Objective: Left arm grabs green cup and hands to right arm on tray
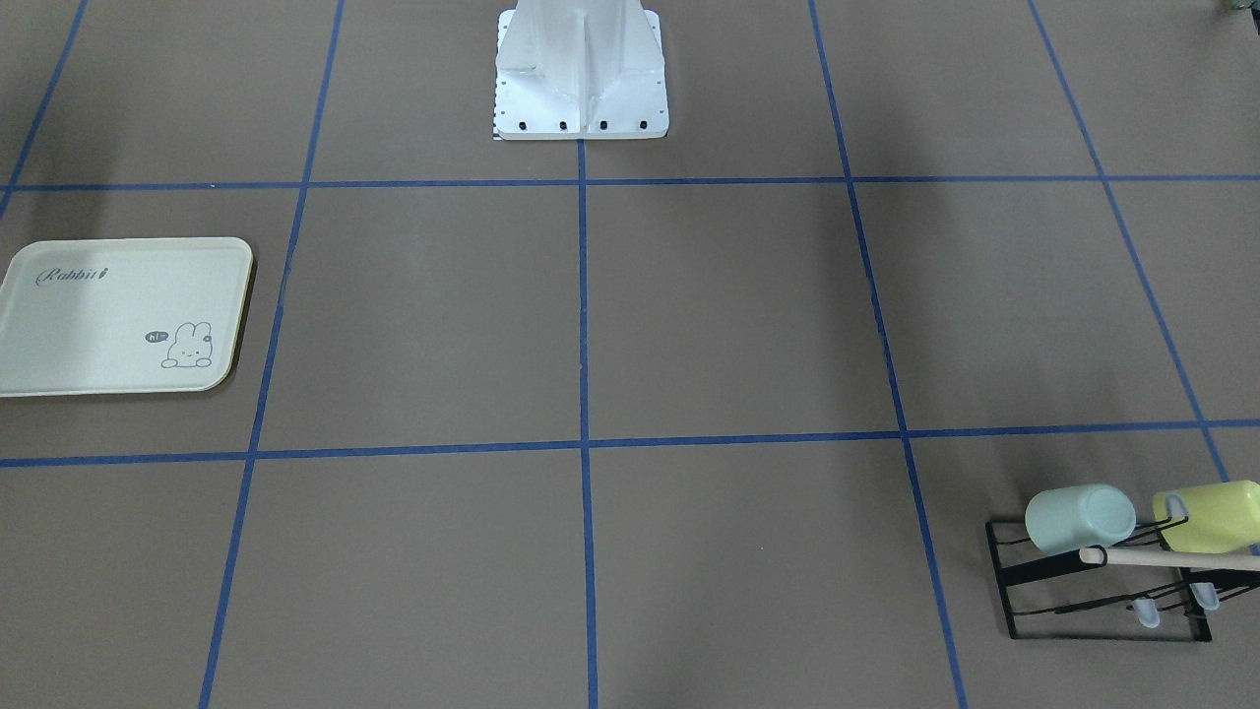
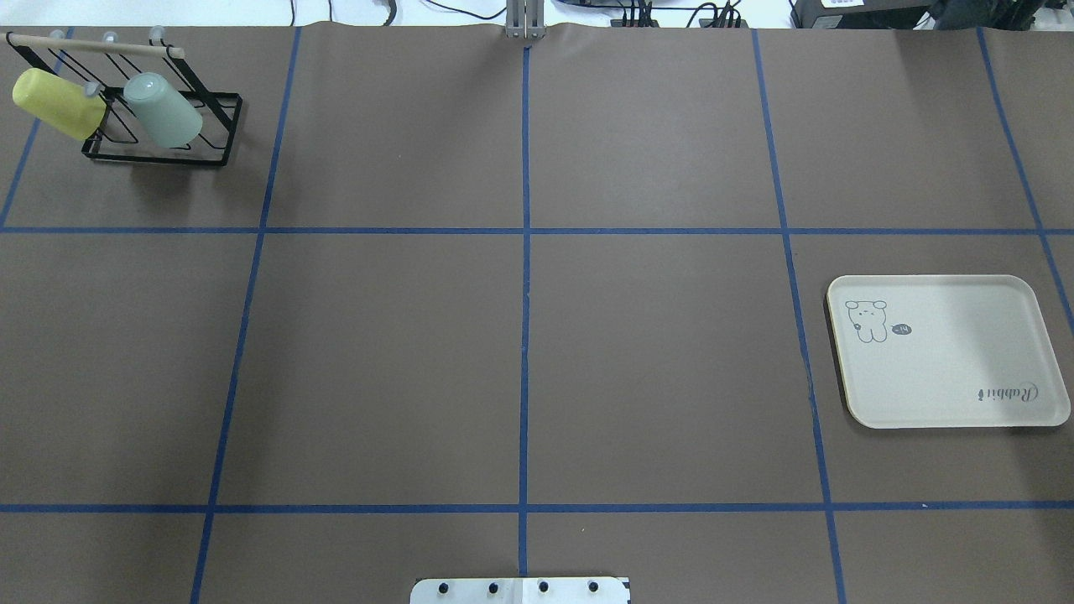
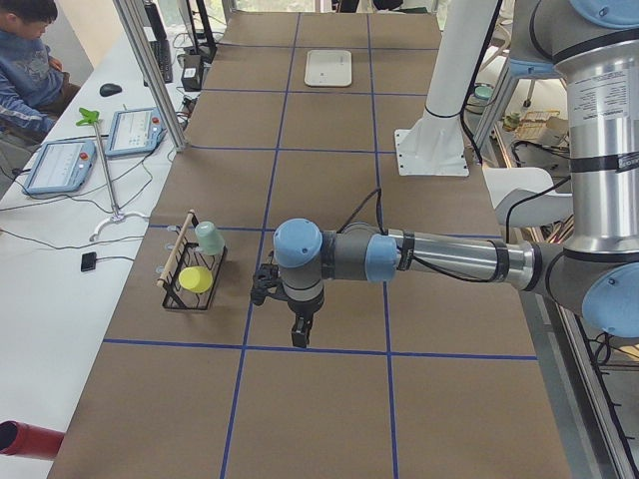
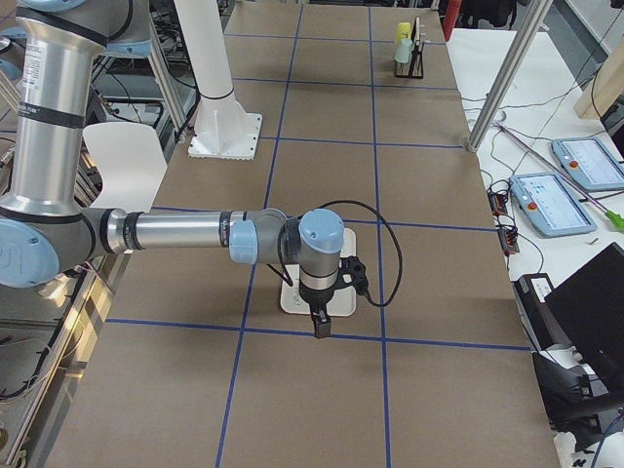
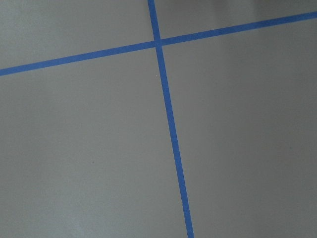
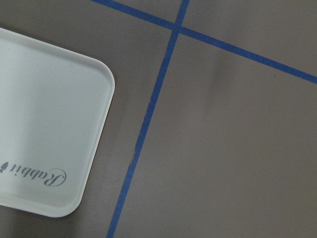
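The pale mint green cup hangs tilted on a black wire rack at the table's far left corner, beside a yellow-green cup; the front-facing view shows the green cup too. The cream tray lies bare on the right side. My left gripper shows only in the exterior left view, pointing down above the table a little way from the rack; whether it is open or shut I cannot tell. My right gripper hangs over the tray's near edge, state likewise unclear.
Blue tape lines divide the brown table. The robot's white pedestal stands at mid-table on the robot's side. A person sits at a side bench with control tablets. Metal frame posts stand along the table's edges.
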`<move>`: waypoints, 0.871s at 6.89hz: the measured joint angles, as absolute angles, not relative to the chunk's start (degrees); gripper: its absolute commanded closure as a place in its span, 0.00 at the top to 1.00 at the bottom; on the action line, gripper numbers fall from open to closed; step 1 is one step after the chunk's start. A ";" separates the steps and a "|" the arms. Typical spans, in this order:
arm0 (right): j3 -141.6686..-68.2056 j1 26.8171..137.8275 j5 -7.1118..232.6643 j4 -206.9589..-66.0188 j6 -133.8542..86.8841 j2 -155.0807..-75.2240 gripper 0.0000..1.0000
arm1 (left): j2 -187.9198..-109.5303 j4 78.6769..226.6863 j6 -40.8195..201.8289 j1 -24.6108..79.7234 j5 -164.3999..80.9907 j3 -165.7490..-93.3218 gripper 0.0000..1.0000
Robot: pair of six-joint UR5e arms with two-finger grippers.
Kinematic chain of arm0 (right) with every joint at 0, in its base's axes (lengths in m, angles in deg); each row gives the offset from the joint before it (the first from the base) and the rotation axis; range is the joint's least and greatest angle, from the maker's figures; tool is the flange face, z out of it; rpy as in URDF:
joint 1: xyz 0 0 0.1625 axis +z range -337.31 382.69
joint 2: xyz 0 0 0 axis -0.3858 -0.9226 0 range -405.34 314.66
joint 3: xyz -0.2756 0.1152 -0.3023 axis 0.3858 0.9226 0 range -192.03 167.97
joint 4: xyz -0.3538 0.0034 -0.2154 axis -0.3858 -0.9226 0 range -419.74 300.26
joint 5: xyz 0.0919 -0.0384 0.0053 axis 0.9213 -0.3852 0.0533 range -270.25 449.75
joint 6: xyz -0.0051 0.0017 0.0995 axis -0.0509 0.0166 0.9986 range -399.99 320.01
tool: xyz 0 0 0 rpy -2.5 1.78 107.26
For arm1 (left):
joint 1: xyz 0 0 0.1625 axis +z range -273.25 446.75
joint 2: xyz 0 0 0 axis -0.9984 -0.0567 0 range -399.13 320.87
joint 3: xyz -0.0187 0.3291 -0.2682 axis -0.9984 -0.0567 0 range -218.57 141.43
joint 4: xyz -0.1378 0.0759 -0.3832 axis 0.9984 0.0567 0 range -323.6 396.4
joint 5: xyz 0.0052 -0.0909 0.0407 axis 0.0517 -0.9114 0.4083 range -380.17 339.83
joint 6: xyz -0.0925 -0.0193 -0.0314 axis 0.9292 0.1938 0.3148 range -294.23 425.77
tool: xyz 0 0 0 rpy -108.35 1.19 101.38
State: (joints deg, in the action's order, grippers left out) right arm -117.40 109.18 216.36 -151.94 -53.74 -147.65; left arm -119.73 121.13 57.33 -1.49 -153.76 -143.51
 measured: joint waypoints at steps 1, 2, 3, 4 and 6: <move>-117.41 109.11 216.41 -151.94 -53.69 -147.64 1.00 | -119.74 121.19 57.32 -1.49 -153.76 -143.63 1.00; -117.41 109.06 216.54 -151.92 -53.62 -147.57 1.00 | -119.78 121.41 57.28 -1.49 -153.76 -143.83 1.00; -117.54 109.03 217.05 -151.86 -53.54 -147.52 1.00 | -119.80 121.64 57.28 -1.49 -153.77 -144.03 1.00; -118.01 109.02 218.00 -151.82 -53.46 -147.49 1.00 | -119.83 121.77 57.38 -1.49 -153.75 -144.25 1.00; -120.28 109.02 219.53 -151.86 -53.36 -146.93 1.00 | -120.13 123.54 57.79 -1.49 -153.69 -144.49 1.00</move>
State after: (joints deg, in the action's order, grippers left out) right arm -120.28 109.02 219.53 -151.86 -53.36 -146.93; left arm -120.13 123.54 57.79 -1.49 -153.69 -144.49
